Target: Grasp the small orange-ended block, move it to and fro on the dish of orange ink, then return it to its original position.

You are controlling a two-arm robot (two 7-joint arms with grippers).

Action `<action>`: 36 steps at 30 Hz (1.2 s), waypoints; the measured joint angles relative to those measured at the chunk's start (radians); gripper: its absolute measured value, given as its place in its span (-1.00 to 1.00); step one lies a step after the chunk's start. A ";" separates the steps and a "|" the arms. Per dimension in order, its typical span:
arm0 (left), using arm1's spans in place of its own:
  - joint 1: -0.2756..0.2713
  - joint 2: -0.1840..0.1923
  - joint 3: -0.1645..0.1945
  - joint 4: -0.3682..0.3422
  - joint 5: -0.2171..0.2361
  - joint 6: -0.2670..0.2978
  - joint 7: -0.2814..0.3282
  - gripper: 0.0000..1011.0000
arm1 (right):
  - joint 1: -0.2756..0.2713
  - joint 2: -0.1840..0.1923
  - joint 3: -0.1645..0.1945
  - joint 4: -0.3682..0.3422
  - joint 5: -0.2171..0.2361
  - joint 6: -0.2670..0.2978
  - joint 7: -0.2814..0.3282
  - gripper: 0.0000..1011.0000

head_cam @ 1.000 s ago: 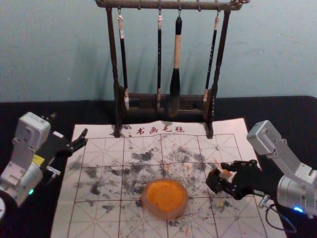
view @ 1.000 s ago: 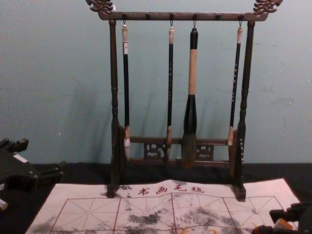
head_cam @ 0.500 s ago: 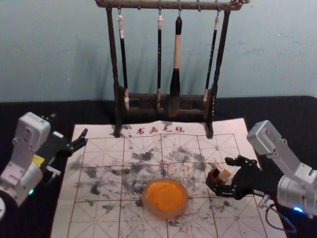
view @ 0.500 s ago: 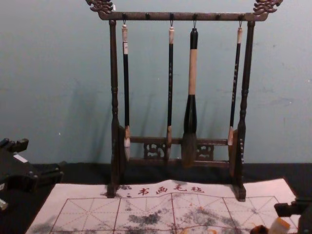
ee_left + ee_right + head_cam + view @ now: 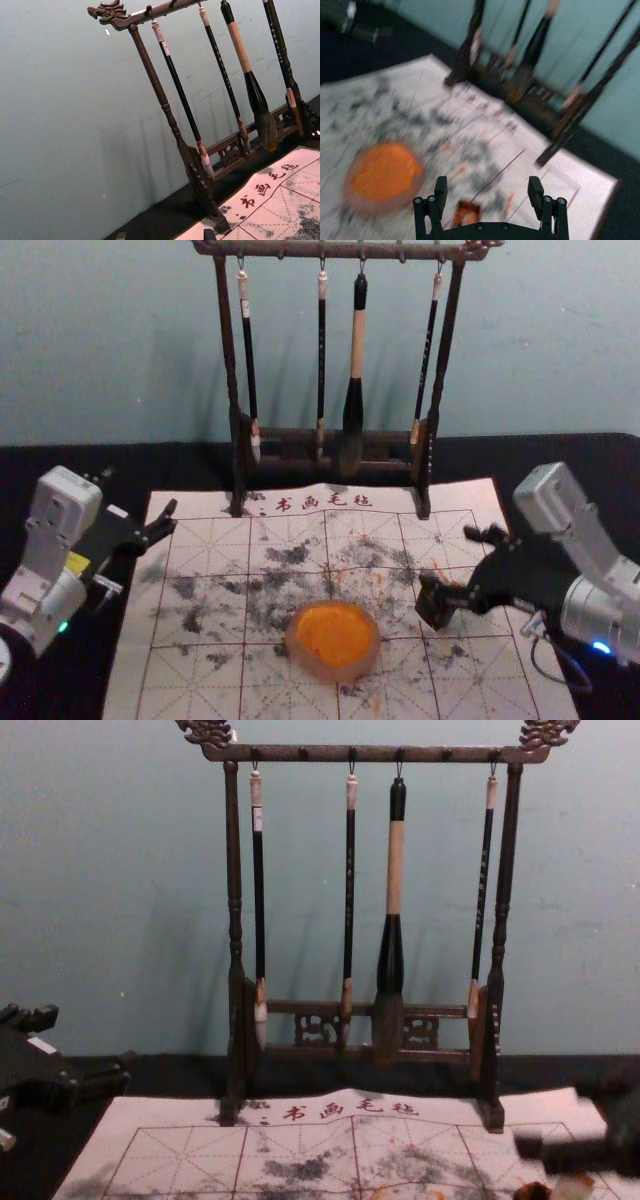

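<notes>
Ink-marked mat (image 5: 500,680); brush rack (image 5: 229,350) at far edge. Left gripper (image 5: 139,492) parked over left edge, fingers apart. Right gripper (image 5: 459,565) right of dish (image 5: 336,672), fingers apart. Chest view: block (image 5: 573,1187) at small box (image 5: 465,205). Right wrist view: gripper's base partly screens box.

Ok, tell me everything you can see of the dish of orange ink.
The dish is low and roundish, pinkish and slightly see-through, maybe glass or plastic. Bright orange ink covers most of its inside, uneven at the edge, leaving a paler rim. It sits upright on the stained, grid-printed mat, in front of the brush rack. The mat beneath is all that touches it; the right gripper, fingers open, is off to its right.
</notes>
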 joint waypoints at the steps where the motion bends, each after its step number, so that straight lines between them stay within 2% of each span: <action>1: 0.000 0.000 0.000 0.000 0.000 0.000 0.000 0.98 | -0.004 -0.007 0.009 -0.004 0.002 -0.011 -0.012 0.98; 4: 0.000 0.000 0.000 0.000 0.000 0.000 0.000 0.98 | -0.033 -0.059 0.066 -0.019 0.007 -0.094 -0.099 0.98; 8: 0.000 0.000 0.000 0.000 0.000 0.000 0.000 0.98 | -0.055 -0.106 0.103 -0.022 -0.016 -0.160 -0.183 0.98; 9: 0.000 0.000 0.000 0.000 0.000 0.000 0.000 0.98 | -0.063 -0.124 0.115 -0.021 -0.043 -0.190 -0.228 0.98; 11: 0.000 0.000 0.000 0.000 0.000 0.000 0.000 0.98 | -0.070 -0.139 0.122 -0.016 -0.070 -0.207 -0.269 0.98; 12: 0.000 0.000 0.000 0.000 0.000 0.000 0.000 0.98 | -0.078 -0.156 0.129 -0.006 -0.108 -0.220 -0.321 0.98; 15: 0.000 0.000 0.000 0.000 0.000 0.000 0.000 0.98 | -0.090 -0.177 0.133 0.013 -0.173 -0.246 -0.399 0.98; 16: 0.000 0.000 0.000 0.000 0.000 0.000 0.000 0.98 | -0.099 -0.190 0.134 0.033 -0.220 -0.270 -0.452 0.98; 18: 0.000 0.000 0.000 0.000 0.000 0.000 0.000 0.98 | -0.111 -0.205 0.134 0.062 -0.276 -0.297 -0.511 0.98; 25: 0.000 0.000 0.000 0.000 0.000 0.000 0.000 0.98 | -0.128 -0.252 0.144 0.138 -0.342 -0.302 -0.592 0.98; 30: 0.000 0.000 0.000 0.000 0.000 0.000 0.000 0.98 | -0.117 -0.281 0.161 0.177 -0.353 -0.282 -0.607 0.98; 36: 0.000 0.000 0.000 0.000 0.000 0.000 0.000 0.98 | -0.116 -0.281 0.161 0.177 -0.352 -0.280 -0.607 0.98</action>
